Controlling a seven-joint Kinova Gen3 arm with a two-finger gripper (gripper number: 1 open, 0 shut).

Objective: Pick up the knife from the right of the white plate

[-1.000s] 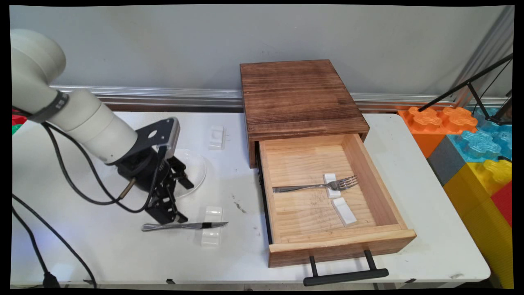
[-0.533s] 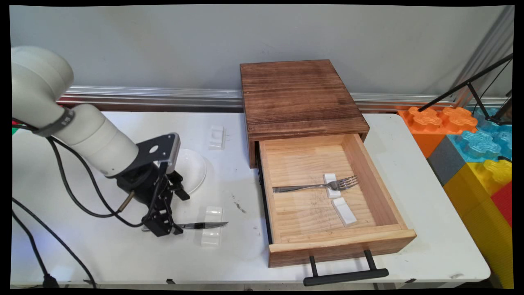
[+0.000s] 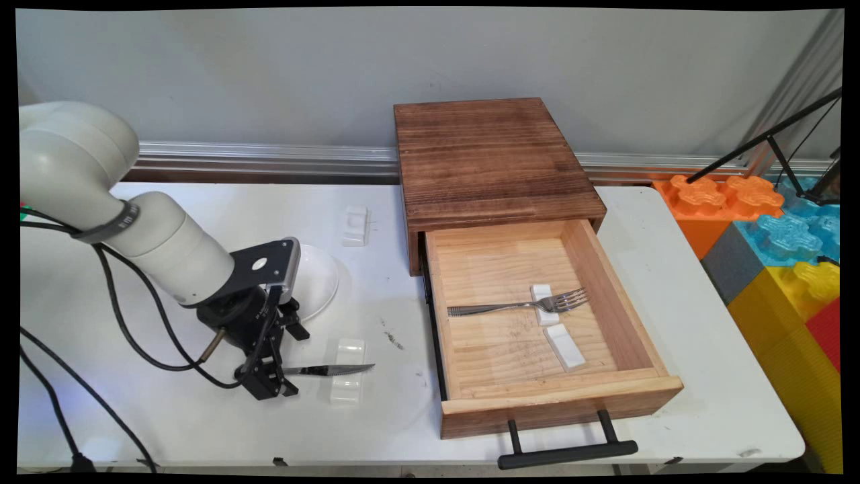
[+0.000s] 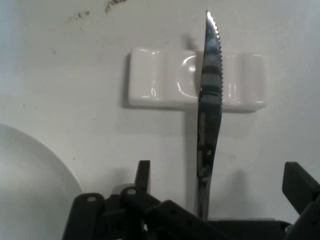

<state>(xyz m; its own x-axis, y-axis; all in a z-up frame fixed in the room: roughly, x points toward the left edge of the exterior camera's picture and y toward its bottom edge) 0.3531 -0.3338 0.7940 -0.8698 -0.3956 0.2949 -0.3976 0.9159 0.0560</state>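
Black gripper [image 3: 272, 384] low on white table [image 3: 201, 417], fingers [image 4: 298, 186] spread either side of knife [image 3: 328, 369] handle. Serrated blade lies across white rest [image 4: 165, 85]. White plate [image 3: 316, 279] just behind gripper. Open wooden drawer [image 3: 557, 396] to right holds fork [image 3: 517, 306].

We see even, bright light in the main view, with soft shadows under the drawer [image 3: 537, 323]. In the hand view the knife [image 4: 210, 100] blade glares and the near linkage looks soft.
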